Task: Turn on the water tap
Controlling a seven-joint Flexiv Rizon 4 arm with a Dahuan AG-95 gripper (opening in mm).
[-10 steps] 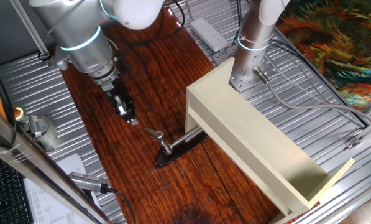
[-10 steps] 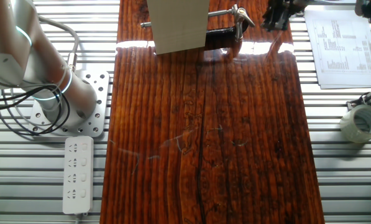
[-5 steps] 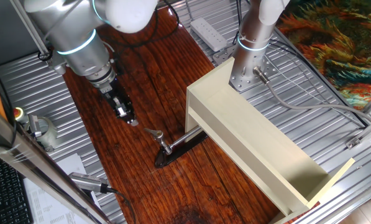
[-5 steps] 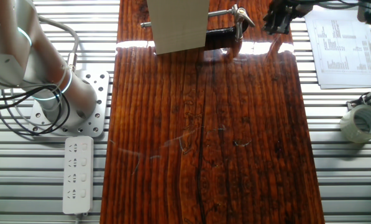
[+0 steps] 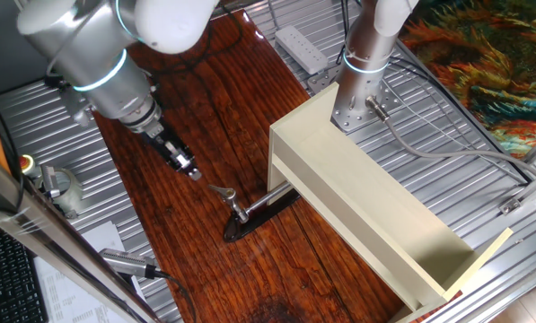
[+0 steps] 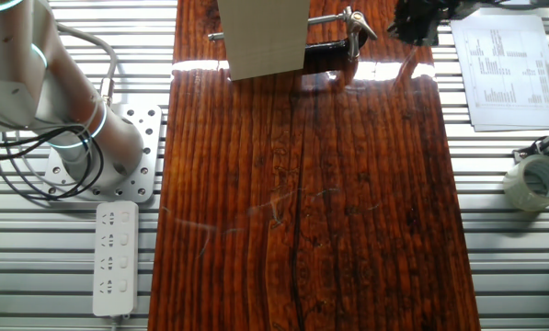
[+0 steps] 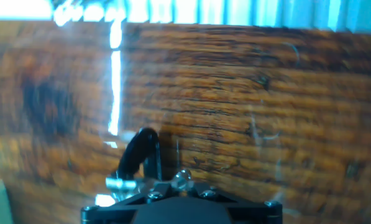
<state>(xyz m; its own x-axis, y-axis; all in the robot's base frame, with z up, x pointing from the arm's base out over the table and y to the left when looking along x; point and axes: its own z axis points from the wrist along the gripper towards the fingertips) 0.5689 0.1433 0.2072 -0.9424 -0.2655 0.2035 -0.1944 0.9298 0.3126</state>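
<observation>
Small chrome water tap (image 5: 234, 205) with thin flat lever handle and slim straight spout, standing on a dark oval base plate on the dark reddish wooden bench (image 5: 205, 117), near the middle of its width and roughly midway along it. Spout running toward and under the open side of a long cream box (image 5: 366, 211) that stands on the bench. In the other fixed view, tap (image 6: 351, 23) seen at the top of the picture, just beside the cream box (image 6: 262, 37), lever uppermost.

Black two-finger claw (image 5: 188, 169) hanging from the grey and white arm, tilted, tips near the lever but apart from it, holding nothing. Fingers appearing close together, though whether fully closed cannot be told from these views. In the other fixed view, claw (image 6: 419, 17) only a dark shape at the top of the picture, beside the tap.

Hand view blurred: claw body (image 7: 173, 208) along the lower edge, tap (image 7: 138, 163) just beyond it with its dark base curving upward, wood grain filling the rest.

Off the bench, on the ribbed metal surround: white power strip (image 6: 114, 257) and the arm's round base (image 6: 104, 152) along one long side; printed sheet (image 6: 502, 69) and roll of clear tape (image 6: 536, 181) along the other.
</observation>
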